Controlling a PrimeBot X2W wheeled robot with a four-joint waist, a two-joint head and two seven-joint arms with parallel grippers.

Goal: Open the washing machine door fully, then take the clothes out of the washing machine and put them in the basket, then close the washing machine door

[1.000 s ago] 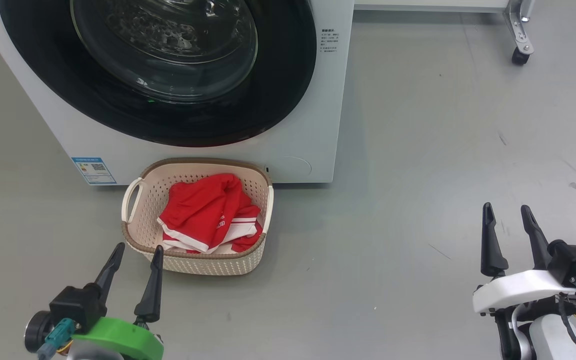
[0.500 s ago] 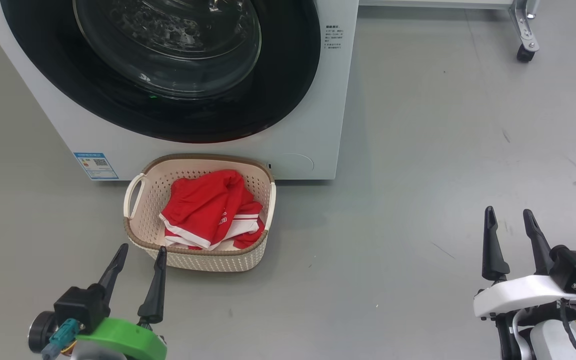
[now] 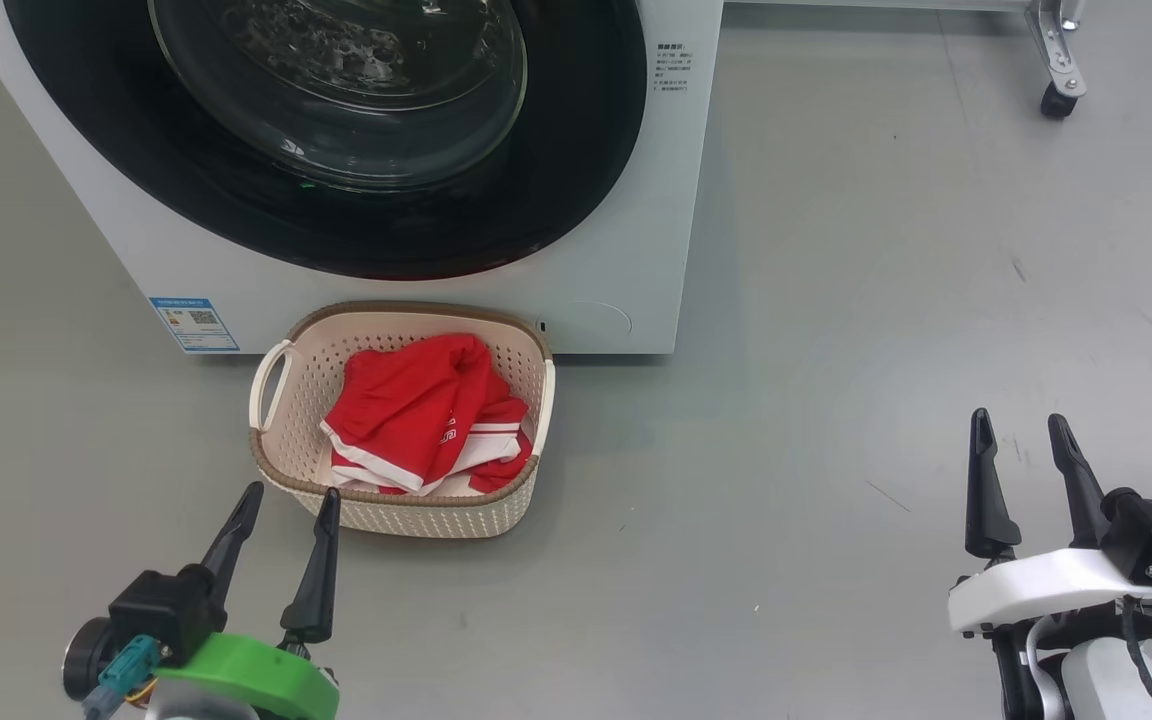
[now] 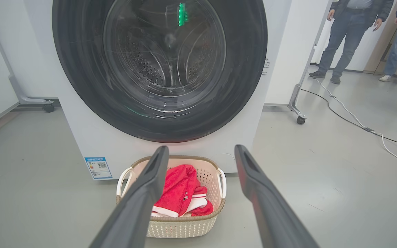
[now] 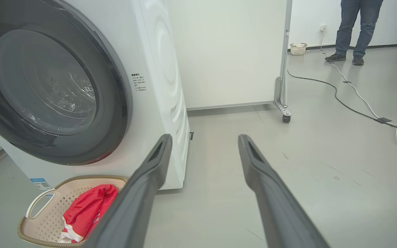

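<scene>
**Head view.** The washing machine [image 3: 636,250] occupied the upper left of the frame. The washing machine door [image 3: 336,100] lay closed against its front. The basket [image 3: 416,515] stood on the grey floor [image 3: 786,450] at centre left, directly below the door and just beside the machine's base. The clothes [image 3: 416,410], red with white trim, lay heaped inside it. The left claw [image 3: 292,492] sat at lower left with its fingers spread apart, holding nothing, its tips near the basket's front wall. The right claw [image 3: 1019,416] sat at lower right, well apart from the basket, likewise spread and empty.

**Left wrist view.** The left claw's fingers [image 4: 143,199] rose from the bottom edge, wide apart and gripping nothing. The basket with the clothes appeared beyond them at lower centre. The closed door filled the upper centre, and the steel drum [image 4: 150,69] was visible through the glass. Two persons [image 4: 350,34] stood at upper right, shown from the chest down. A cable [image 4: 353,122] crossed the floor at right.

**Right wrist view.** The right claw's fingers [image 5: 264,193] stood wide apart and empty over bare floor. The machine, its door closed, filled the left. The basket with the clothes sat in the lower left corner, partly hidden by one finger. One person's legs showed at upper right.
</scene>
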